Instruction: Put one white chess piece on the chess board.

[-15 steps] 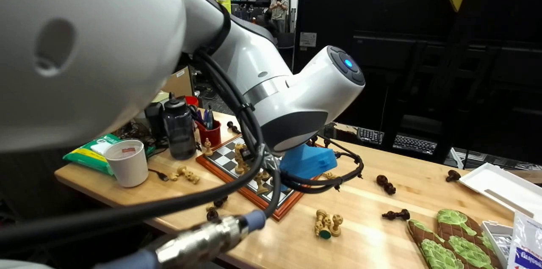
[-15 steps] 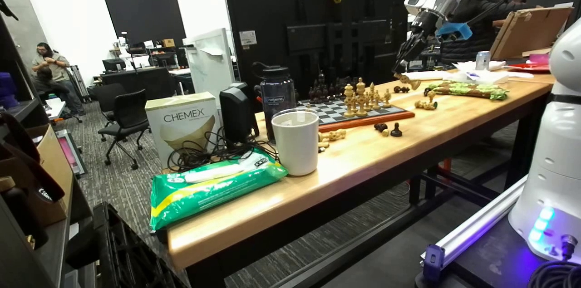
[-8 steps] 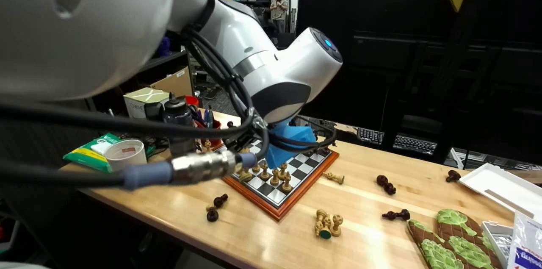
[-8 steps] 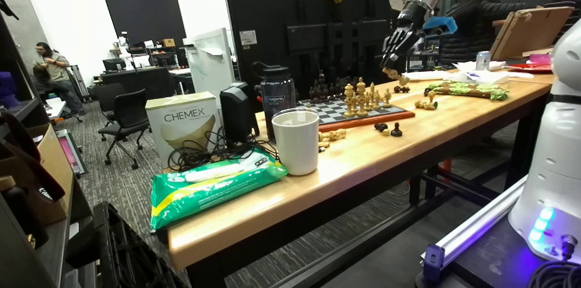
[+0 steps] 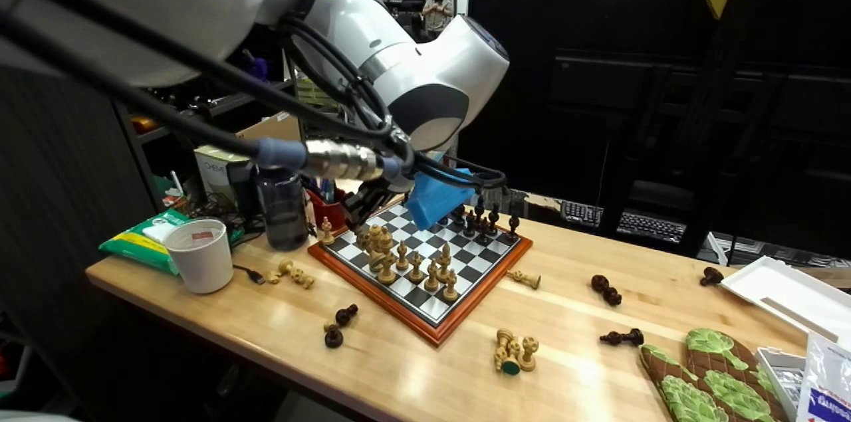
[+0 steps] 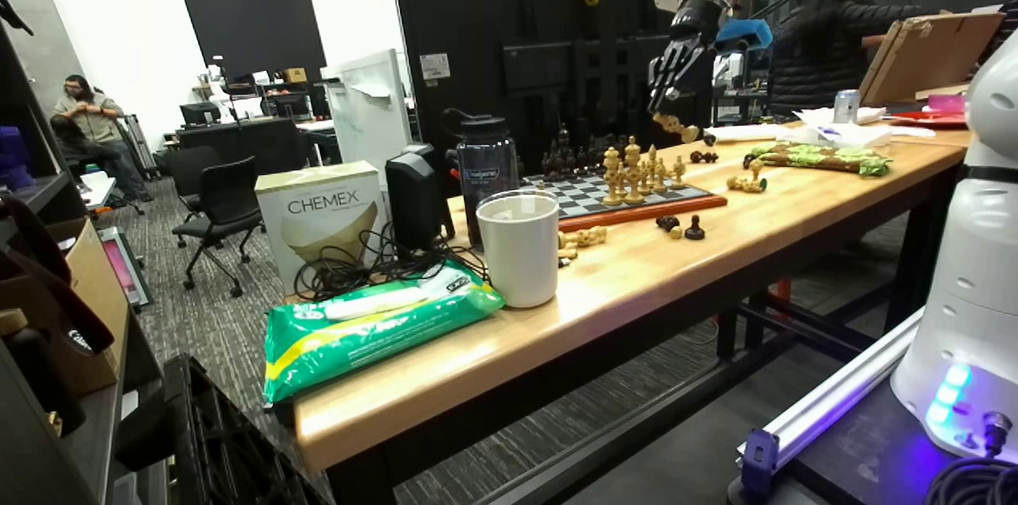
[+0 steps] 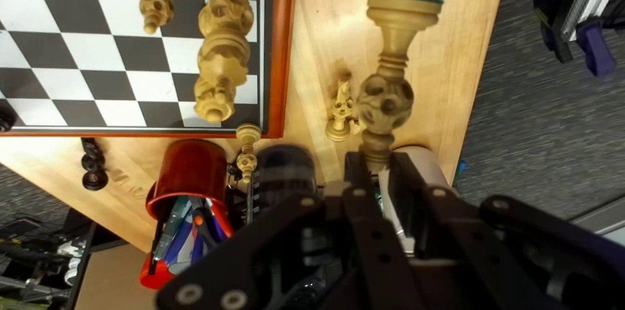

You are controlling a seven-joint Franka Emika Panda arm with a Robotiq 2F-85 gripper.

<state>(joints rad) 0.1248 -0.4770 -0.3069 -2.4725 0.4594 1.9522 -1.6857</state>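
Observation:
My gripper is shut on a pale (white) chess piece by its narrow top end. The piece sticks out tilted, its green-felt base away from the fingers. In an exterior view the gripper holds this piece in the air above table height. In the remaining exterior view the gripper appears over the near-left part of the chess board, and the held piece is hard to separate from those behind it. The board's frame also shows in the wrist view. Several white pieces stand on it.
Dark pieces stand on the board's far side. Loose pale pieces and dark pieces lie on the table. A white cup, dark bottle and red pen cup stand beside the board. An oven mitt lies right.
The arm has risen and moved left in both exterior views, carrying the held piece with it. More of the board and its pieces shows now. The grip looks unchanged.

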